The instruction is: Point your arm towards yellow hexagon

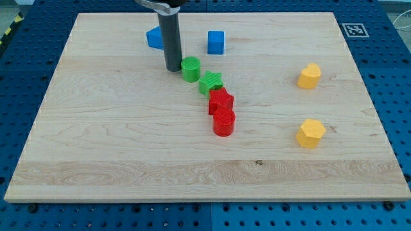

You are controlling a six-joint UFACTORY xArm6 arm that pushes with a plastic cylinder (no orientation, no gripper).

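Note:
The yellow hexagon (311, 133) lies on the wooden board at the view's right, below the middle. A second yellow block (309, 76), heart-like in shape, lies above it. My tip (173, 68) rests on the board at the upper middle, just left of the green cylinder (191, 68). It is far to the left of and above the yellow hexagon. The dark rod rises from the tip to the view's top edge.
A green star (210, 83), a red star (221, 100) and a red cylinder (223, 121) run in a chain down-right from the green cylinder. A blue block (155, 38) sits behind the rod and a blue cube (216, 42) to its right. The wooden board (115, 147) sits on a blue perforated table.

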